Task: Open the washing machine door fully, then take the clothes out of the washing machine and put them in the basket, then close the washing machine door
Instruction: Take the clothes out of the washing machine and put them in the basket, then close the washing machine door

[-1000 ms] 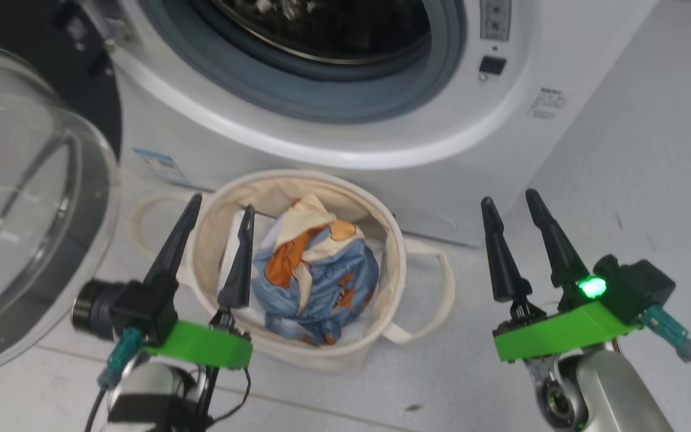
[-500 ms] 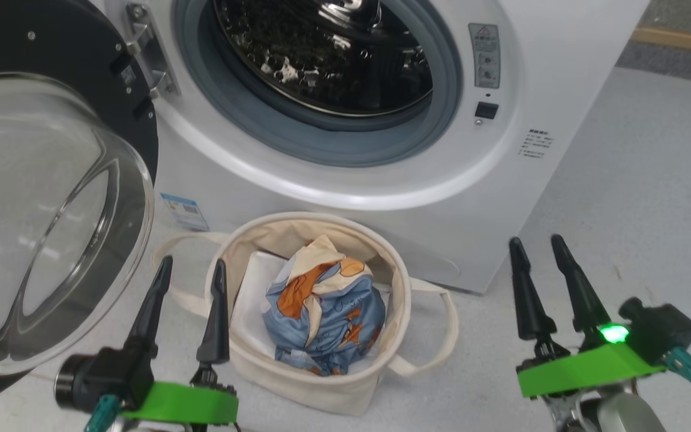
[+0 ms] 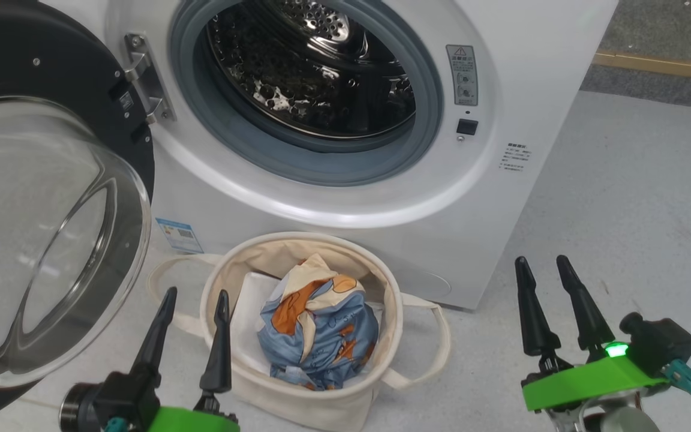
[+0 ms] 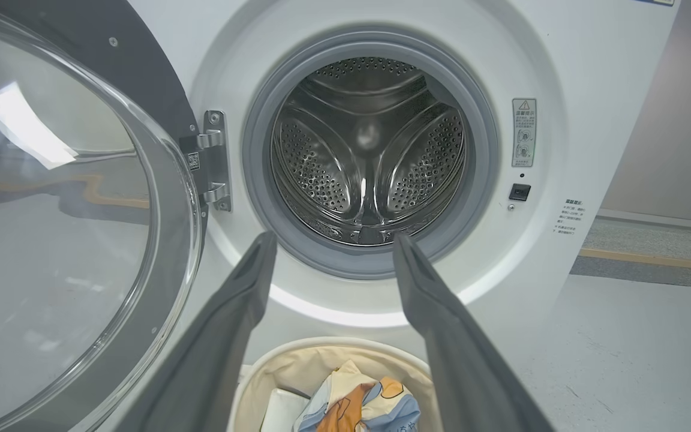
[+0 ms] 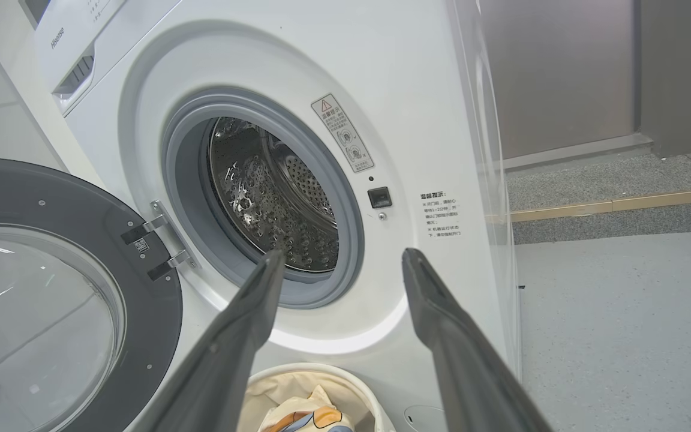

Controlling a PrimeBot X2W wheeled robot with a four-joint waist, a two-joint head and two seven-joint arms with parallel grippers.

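Clothes (image 3: 318,329) lie bundled inside the basket (image 3: 321,408), which stands on the floor (image 3: 621,210) just in front of the washing machine (image 3: 501,60), below its opening, so the drop from drum to tub is short; a white folded sheet (image 3: 246,312) lies beside the bundle in the same basket; the drum (image 4: 369,150) looks empty in the left wrist view, so unloading appears done; the washing machine door (image 3: 51,60) stands swung wide to the robot's left, clear of the opening; the left end effector (image 3: 197,294) hovers by the basket's left rim, fingers apart, nothing between them; the right end effector (image 3: 542,261) hangs well off to the right, likewise spread and empty; closing the door seems the one step outstanding, and the left end effector is the nearer to it.
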